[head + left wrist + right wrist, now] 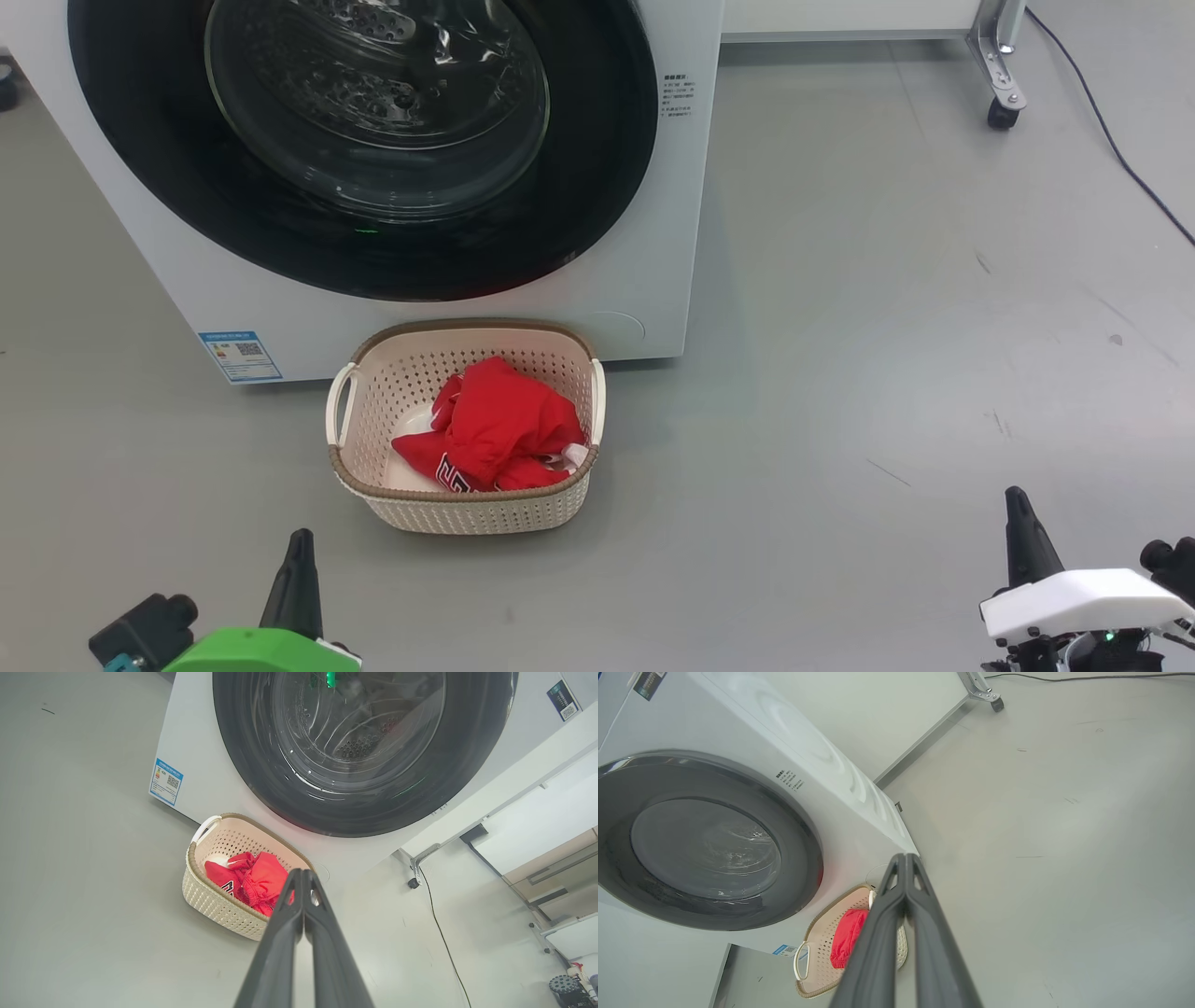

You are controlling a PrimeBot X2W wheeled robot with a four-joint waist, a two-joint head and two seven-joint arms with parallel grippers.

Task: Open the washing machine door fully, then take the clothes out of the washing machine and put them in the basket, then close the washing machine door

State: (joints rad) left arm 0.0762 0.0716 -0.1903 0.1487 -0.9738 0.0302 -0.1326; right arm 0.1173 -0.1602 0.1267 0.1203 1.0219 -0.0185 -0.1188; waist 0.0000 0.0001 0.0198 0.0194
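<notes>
Left gripper (302,872): held low, pointed at basket (219,905), fingers pressed together, nothing gripped. Right gripper (906,857): held low, likewise closed, empty. Clothes (495,425) laid in basket.

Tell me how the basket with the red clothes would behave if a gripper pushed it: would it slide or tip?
Probably slide: the basket is low and wide on a smooth grey floor. It likely feels light, since its perforated plastic walls hold only crumpled red clothes. A push high on the rim might tilt it.
</notes>
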